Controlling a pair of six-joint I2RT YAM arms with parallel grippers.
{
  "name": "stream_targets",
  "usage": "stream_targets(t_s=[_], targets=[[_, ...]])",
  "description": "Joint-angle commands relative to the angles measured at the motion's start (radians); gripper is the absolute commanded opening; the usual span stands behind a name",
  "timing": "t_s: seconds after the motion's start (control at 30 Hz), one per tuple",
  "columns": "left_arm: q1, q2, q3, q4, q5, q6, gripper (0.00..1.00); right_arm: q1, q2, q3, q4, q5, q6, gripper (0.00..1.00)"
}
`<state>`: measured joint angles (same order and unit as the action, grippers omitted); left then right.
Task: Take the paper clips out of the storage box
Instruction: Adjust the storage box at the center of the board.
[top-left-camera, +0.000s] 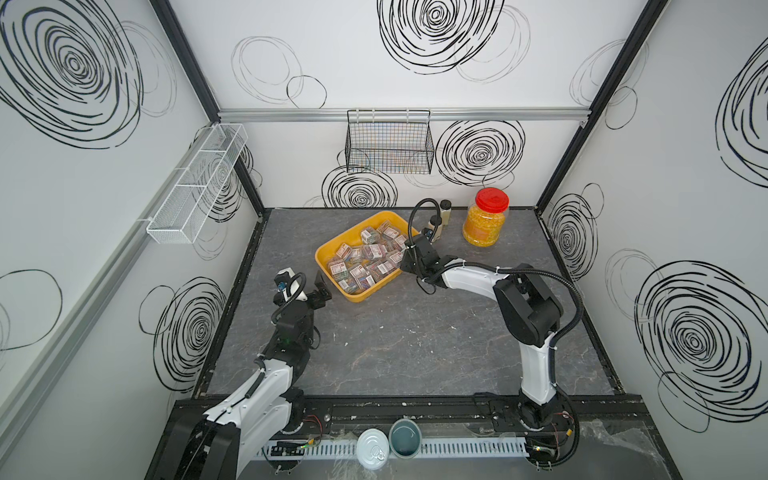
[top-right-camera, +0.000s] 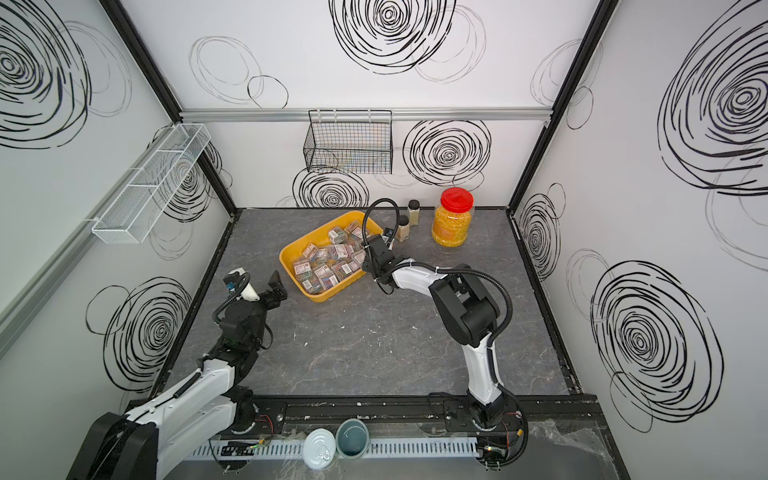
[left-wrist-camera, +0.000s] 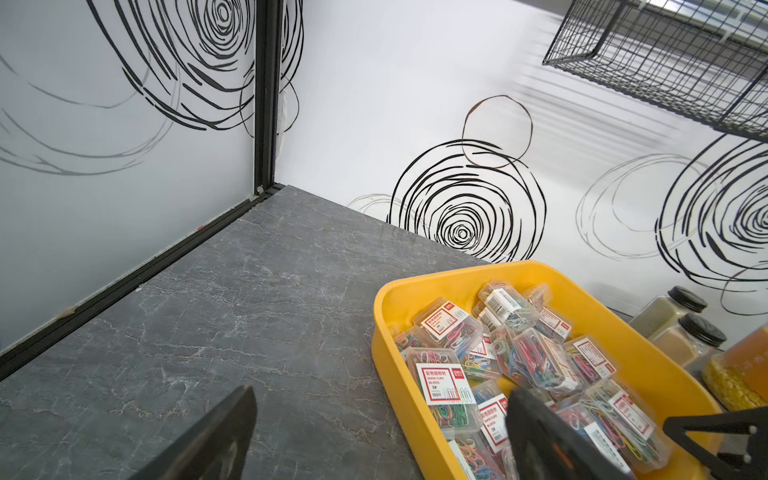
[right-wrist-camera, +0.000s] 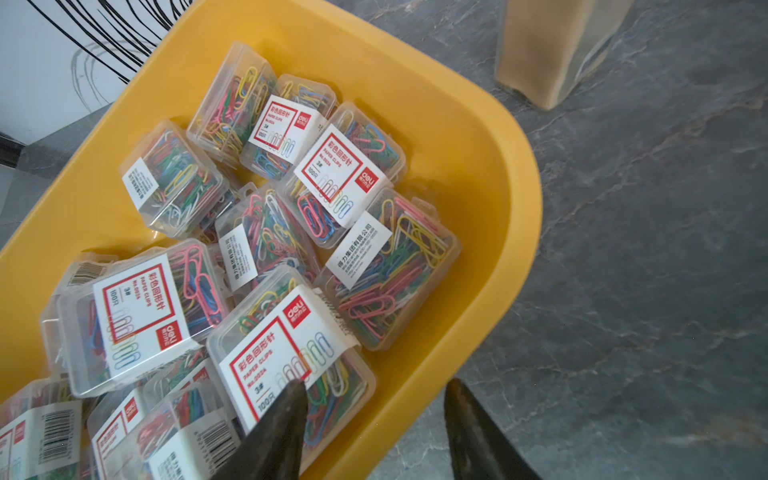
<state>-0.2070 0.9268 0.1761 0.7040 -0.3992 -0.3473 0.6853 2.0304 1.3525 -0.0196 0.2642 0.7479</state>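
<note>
A shallow rectangular yellow plastic tray (top-left-camera: 347, 232) with rounded corners sits at an angle on a dark grey marbled tabletop (top-left-camera: 415, 340), towards the back and middle of a white-walled booth covered in black scribbled circles. The tray holds a loose heap of small flat clear plastic cases of multicoloured paper clips (right-wrist-camera: 266, 245), each with a white-and-red label. Every case in view lies inside the tray, some flat and some tilted on others. The right gripper (right-wrist-camera: 374, 395) reaches down at the tray's right-hand side with its two dark fingers partly apart. One fingertip (right-wrist-camera: 291, 407) lies over the labelled case nearest that wall, and the other is at the outer edge of the yellow rim. The wall and a corner of that case lie between them; nothing looks clamped, and contact cannot be told. The left gripper (top-left-camera: 323, 291) hangs just beside the tray's near left side, its jaws spread wide and empty. Near the tray's right end stand two small black-capped bottles (top-left-camera: 445, 210) with pale contents. Further right is a clear jar with a red lid (top-left-camera: 485, 224), full of yellow grains. A black wire basket (top-left-camera: 388, 141) hangs on the back wall, and a white mesh shelf (top-left-camera: 195, 187) on the left wall.
</note>
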Motion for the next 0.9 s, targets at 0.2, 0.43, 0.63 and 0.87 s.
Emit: stream_targets(t_s=[0.2, 0.43, 0.63, 0.87], targets=[[-0.014, -0.006, 0.023, 0.033, -0.023, 0.021, 0.98, 0.003, 0.074, 0.081, -0.088, 0.011, 0.054, 0.39], [-0.017, -0.003, 0.026, 0.034, -0.018, 0.024, 0.98, -0.034, 0.054, 0.048, -0.091, 0.018, 0.054, 0.2], [-0.017, -0.005, 0.023, 0.037, -0.014, 0.025, 0.99, -0.09, 0.023, 0.02, -0.058, -0.034, -0.047, 0.13], [-0.017, -0.002, 0.023, 0.041, 0.002, 0.03, 0.99, -0.12, -0.039, -0.012, -0.045, -0.053, -0.335, 0.06]])
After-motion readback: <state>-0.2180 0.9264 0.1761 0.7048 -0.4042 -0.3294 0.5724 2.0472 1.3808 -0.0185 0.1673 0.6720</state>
